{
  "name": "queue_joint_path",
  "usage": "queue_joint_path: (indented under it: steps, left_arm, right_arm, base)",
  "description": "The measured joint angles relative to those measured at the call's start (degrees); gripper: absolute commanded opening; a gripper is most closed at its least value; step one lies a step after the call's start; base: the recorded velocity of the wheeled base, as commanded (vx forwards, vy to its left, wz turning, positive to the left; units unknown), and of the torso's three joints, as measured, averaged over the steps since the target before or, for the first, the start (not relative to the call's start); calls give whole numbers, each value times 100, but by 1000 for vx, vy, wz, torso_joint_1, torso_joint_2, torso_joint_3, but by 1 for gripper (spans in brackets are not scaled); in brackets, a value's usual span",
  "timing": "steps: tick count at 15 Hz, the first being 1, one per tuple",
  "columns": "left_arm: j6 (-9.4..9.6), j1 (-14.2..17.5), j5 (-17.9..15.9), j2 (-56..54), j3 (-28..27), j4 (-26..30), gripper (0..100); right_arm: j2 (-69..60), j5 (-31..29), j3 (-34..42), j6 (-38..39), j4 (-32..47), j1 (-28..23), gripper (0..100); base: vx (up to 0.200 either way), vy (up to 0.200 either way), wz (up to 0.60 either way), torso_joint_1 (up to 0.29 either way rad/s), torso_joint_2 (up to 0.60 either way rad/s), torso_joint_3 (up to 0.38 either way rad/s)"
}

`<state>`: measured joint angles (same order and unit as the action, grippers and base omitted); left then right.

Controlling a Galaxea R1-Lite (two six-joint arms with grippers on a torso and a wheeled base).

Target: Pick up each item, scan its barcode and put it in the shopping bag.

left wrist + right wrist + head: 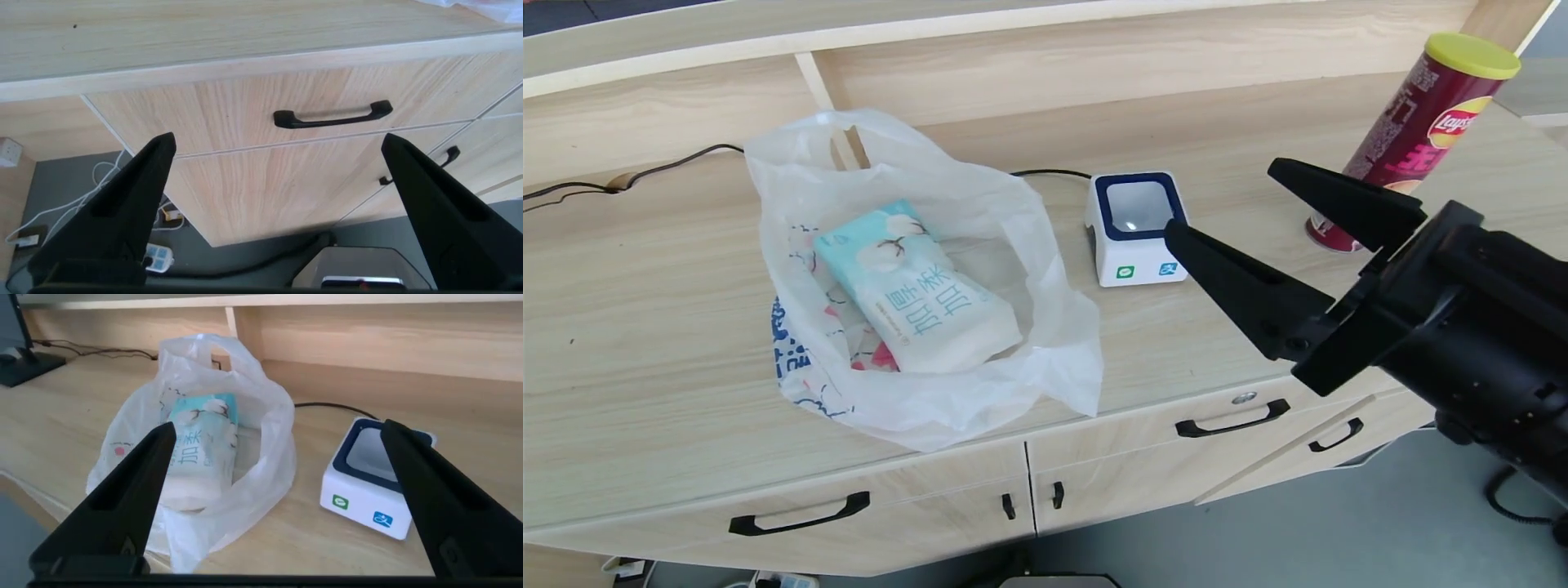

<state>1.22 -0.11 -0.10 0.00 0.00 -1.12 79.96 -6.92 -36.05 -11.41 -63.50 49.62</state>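
The left claw [278, 139] is held low before a drawer [245, 114], spread wide and empty, apparently kept out of the way. The right claw [1221, 198] is held above the bench [645, 327] edge, also wide open and empty. The bag [1045, 343] lies open-mouthed with a pack [915, 286] inside. Beside it, the scanner [1135, 216] faces upward for barcodes. Farthest right, the can [1413, 122] stands upright, likely the next item to be taken.

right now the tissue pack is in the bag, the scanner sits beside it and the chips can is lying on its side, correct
Not quite. The chips can stands upright, not on its side; the head view shows it. The rest holds: the tissue pack is in the bag, and the scanner sits beside it.
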Motion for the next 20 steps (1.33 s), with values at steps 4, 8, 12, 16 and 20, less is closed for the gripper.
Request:
queue_joint_path:
  steps: [4,8,12,16,20]
  left_arm:
    - [0,4,2,0,0,4,100]
    - [-7,4,0,0,0,0,100]
    - [-2,1,0,0,0,0,100]
    - [-7,4,0,0,0,6,100]
    - [-2,0,2,0,0,11,100]
  right_arm:
    - [-260,6,247,88,22,-48,100]
    - [-330,4,317,411,6,-262,100]
    - [-380,26,460,651,11,-483,100]
    - [-405,30,631,660,6,-527,100]
    - [-494,26,1051,602,-87,-522,100]
  base:
    - [0,0,150,-3,-1,1]
    - [0,0,0,0,0,0]
    - [-150,0,0,9,5,-1]
    - [0,-50,0,5,4,1]
    - [0,-200,0,5,5,-2]
